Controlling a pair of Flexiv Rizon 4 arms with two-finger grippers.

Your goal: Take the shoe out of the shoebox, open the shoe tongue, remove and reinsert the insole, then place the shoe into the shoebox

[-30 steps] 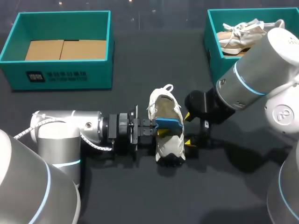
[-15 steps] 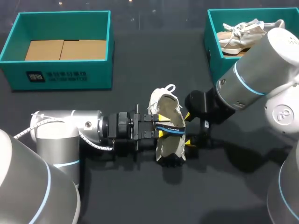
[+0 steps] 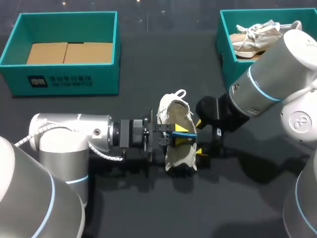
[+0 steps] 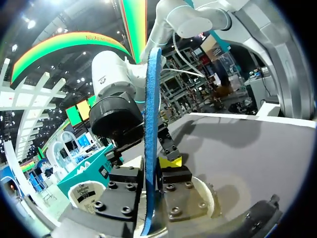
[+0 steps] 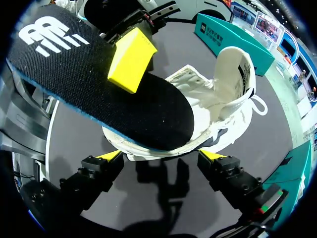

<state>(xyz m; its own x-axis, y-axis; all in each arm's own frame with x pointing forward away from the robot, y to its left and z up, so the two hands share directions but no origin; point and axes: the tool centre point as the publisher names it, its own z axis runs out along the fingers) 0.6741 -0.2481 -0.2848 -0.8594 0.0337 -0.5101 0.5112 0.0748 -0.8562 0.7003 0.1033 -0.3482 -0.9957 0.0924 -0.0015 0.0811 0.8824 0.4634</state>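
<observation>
Left gripper (image 3: pixel 181 134) clamps the insole (image 5: pixel 99 84) edge-on over the shoe (image 3: pixel 179 157), mid-table (image 3: pixel 148 208). Right gripper (image 5: pixel 161 156) is spread wide, just beside the shoe. 2 boxes stand behind: left shoebox (image 3: pixel 64 79), and right shoebox (image 3: pixel 225 54) holding a second shoe (image 3: pixel 252 37).

The left arm (image 3: pixel 74 134) slides farther right, its pincer (image 3: pixel 183 134) still holding the insole over the shoe. The insole (image 5: pixel 99 84) it grips turns from flat-faced to edge-on, showing only a thin blue line.
</observation>
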